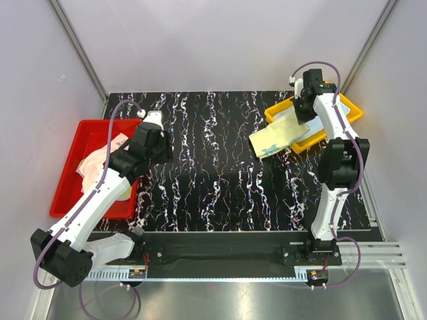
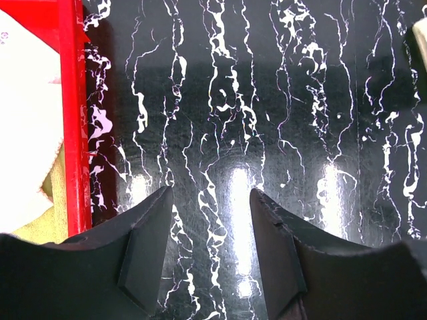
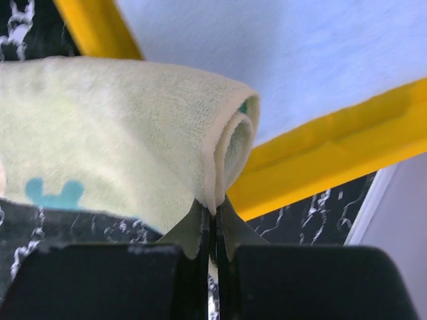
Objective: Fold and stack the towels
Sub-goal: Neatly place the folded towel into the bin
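**Mia:** What is the room like?

**Ben:** There is a black table top with white streaks (image 1: pixel 220 187), like marble. It is shiny, and the lights show on it. Pale grey walls (image 1: pixel 220 40) stand round it, with thin metal posts (image 1: pixel 80 50) in the back corners.

**Mia:** Where are the towels?

**Ben:** A peach-pink towel (image 1: pixel 97 160) lies crumpled in the red plastic tray (image 1: pixel 67 193) on the left. A light blue towel (image 3: pixel 300 60) lies flat in the yellow plastic tray (image 1: pixel 277 113) at the back right. A pale yellow-green soft towel (image 1: pixel 277 139) hangs over the yellow tray's front rim and down onto the table.

**Mia:** Is a pincer holding it?

**Ben:** Yes. The right gripper (image 3: pixel 212 217) is pinched tight on a rolled-over edge of the pale yellow-green towel, above the yellow tray.

**Mia:** And the other one?

**Ben:** The left gripper (image 2: pixel 210 200) has its fingers apart with nothing in between. It is over bare table, just beside the red tray.
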